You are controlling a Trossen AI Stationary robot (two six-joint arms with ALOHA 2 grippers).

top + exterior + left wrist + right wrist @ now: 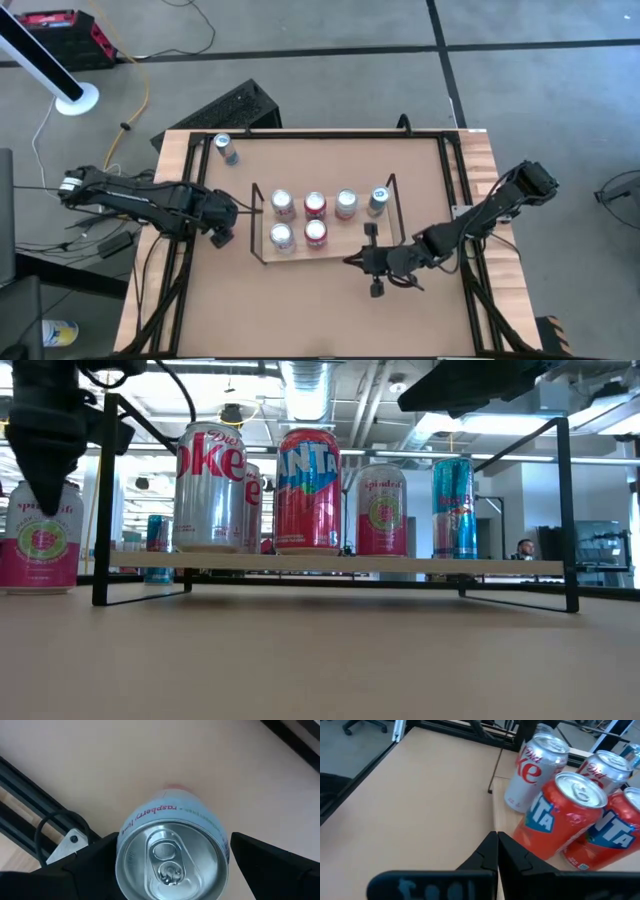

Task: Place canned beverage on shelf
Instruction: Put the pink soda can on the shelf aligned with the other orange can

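Note:
A raspberry-lime can [172,862] stands upright on its base on the table, left of the shelf [330,248]; the low view shows it as a pink-and-white can [38,545]. My left gripper [172,855] [222,232] is open and points down over it, one finger on each side of its top. The shelf is a light-wood board on black wire uprights and carries several cans, among them Diet Coke [210,485] and Fanta [308,490]. My right gripper [496,847] [350,262] waits shut near the shelf's near edge, touching nothing. My left gripper comes at the can from above, its fingers on either side of the can's upper wall. One finger [260,857] stands clear of the can. The can's rim [120,857] hides the other finger's inner side, so I cannot tell whether that finger touches.
Another can [225,148] stands on the table near its far left corner. Black rails [178,270] run along the table's edges. Bare tabletop [300,310] lies between the shelf and the near edge.

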